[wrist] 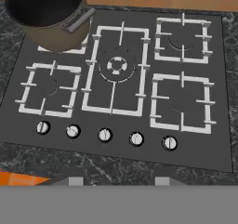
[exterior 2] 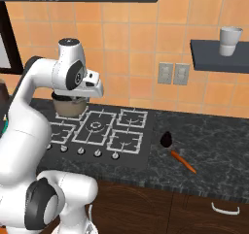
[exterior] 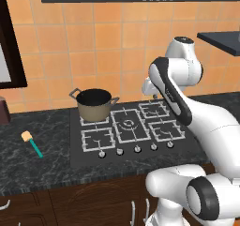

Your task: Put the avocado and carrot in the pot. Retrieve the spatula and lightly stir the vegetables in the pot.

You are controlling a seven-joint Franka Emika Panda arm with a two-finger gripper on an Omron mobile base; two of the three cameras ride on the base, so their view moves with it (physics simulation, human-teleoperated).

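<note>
On back-left burner: pot, dark inside, contents unclear | pincer: cannot tell

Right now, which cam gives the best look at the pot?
Hand view: the pot is close and unobstructed, with its dark inside and one grey handle clear. Left base view shows the whole pot on the rear-left burner, smaller. In the right base view the arm hides the upper part of the pot.
</note>
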